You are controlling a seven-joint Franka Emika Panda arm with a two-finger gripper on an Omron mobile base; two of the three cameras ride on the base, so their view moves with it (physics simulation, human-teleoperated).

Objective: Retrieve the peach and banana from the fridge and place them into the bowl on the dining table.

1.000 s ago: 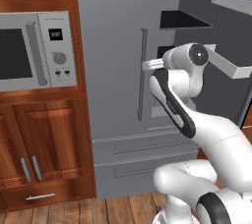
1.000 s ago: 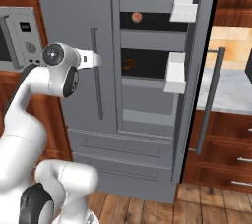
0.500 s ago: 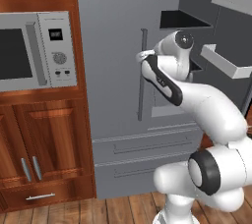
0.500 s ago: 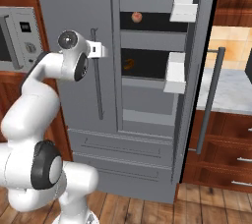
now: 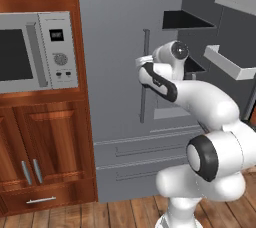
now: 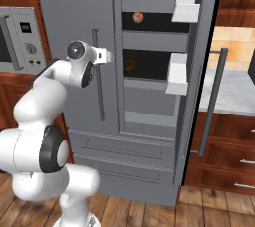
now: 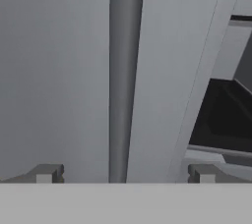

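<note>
Since a second ago the arm has swung in toward the fridge (image 5: 120, 72), bringing its hand up beside the long bar handle (image 5: 144, 74) of the closed left door.

From the left base view, the gripper (image 5: 141, 63) sits at that handle, about a third of the way down it, though whether it touches the bar is hard to tell from this side. The right door stands open, its white door bins (image 5: 227, 62) jutting out at the right. A built-in microwave (image 5: 37, 52) sits in the wood cabinets to the left.

From the right base view, the hand (image 6: 102, 55) points at the same handle. Inside the open fridge, the peach (image 6: 138, 17) rests on the upper black shelf, and a curved orange-yellow fruit, probably the banana (image 6: 130, 65), lies on the shelf below. A grey stone surface (image 6: 230, 94) shows past the open door.

In the hand view, the jaws are spread wide and hold nothing; the finger tips (image 7: 45, 173) stand on either side of the vertical handle (image 7: 123, 80), apart from it, with the dark fridge interior (image 7: 224, 120) at the right.
</note>
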